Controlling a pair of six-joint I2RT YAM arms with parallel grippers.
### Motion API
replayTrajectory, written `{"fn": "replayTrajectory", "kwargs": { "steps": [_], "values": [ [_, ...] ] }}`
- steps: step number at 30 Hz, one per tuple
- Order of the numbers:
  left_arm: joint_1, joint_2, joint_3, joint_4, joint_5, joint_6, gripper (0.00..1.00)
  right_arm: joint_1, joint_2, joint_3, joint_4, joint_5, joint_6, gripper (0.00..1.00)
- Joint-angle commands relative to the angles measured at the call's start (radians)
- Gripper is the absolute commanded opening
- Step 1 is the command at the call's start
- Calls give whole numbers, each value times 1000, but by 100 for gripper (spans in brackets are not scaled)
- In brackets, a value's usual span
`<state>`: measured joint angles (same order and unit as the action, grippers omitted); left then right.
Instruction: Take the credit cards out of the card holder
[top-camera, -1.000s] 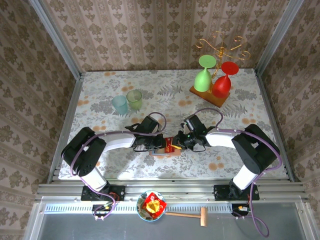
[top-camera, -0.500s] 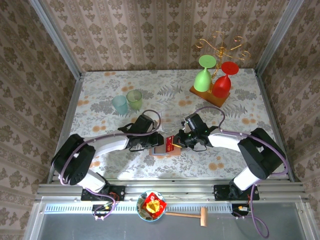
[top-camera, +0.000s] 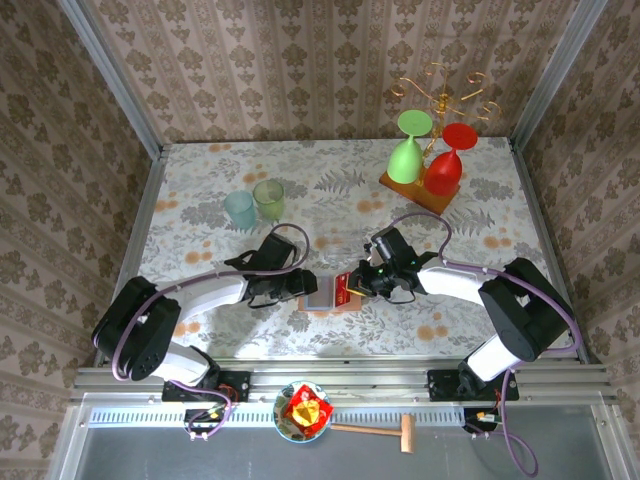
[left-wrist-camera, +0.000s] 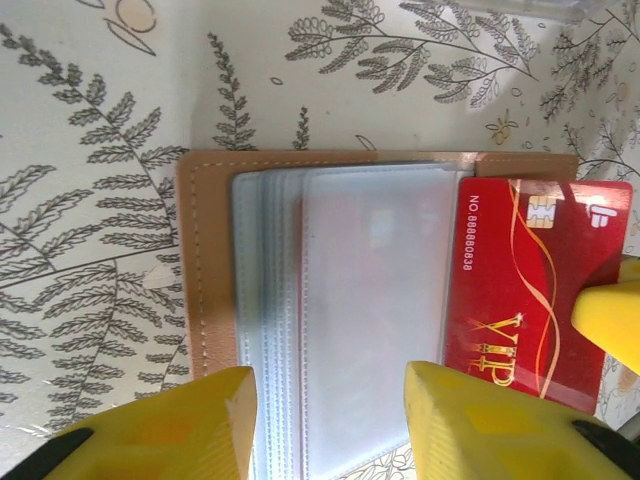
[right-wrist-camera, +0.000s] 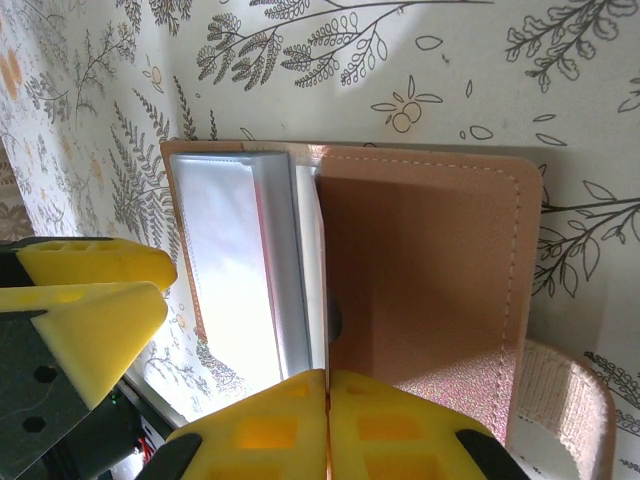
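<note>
The card holder (top-camera: 320, 294) lies open on the table, salmon-brown with grey-blue pockets (left-wrist-camera: 340, 300). A red credit card (left-wrist-camera: 535, 290) marked VIP sticks out of its right side, and shows as a red patch (top-camera: 347, 289) from above. My right gripper (right-wrist-camera: 327, 400) is shut on this card, whose thin edge (right-wrist-camera: 322, 300) runs up from the fingertips beside the brown cover (right-wrist-camera: 430, 270). My left gripper (left-wrist-camera: 330, 420) is open, one finger on each side of the pockets. From above it (top-camera: 298, 285) sits at the wallet's left edge, with the right gripper (top-camera: 362, 285) at the right edge.
Two pale cups (top-camera: 254, 204) stand at the back left. A wooden stand (top-camera: 420, 190) with a green and a red glass is at the back right. A bowl (top-camera: 303, 411) and a small wooden mallet (top-camera: 385, 431) lie below the table's near edge.
My left gripper has drawn back to the left, off the wallet's middle. The red card has stayed with the right gripper.
</note>
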<state>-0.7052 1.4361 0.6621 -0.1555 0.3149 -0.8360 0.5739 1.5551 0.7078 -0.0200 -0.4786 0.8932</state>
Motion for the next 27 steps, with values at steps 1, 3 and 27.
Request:
{"fn": "replayTrajectory", "kwargs": {
  "steps": [1, 3, 27],
  "values": [
    [7, 16, -16, 2, 13, 19, 45, -2, 18, 28, -23, -1, -9, 8],
    [7, 28, -22, 26, 31, 10, 45, 0, 29, 34, -17, -7, -10, 8],
    [-2, 50, -39, 74, 56, -16, 45, 26, 15, 105, -147, 48, -53, 16]
  ]
}}
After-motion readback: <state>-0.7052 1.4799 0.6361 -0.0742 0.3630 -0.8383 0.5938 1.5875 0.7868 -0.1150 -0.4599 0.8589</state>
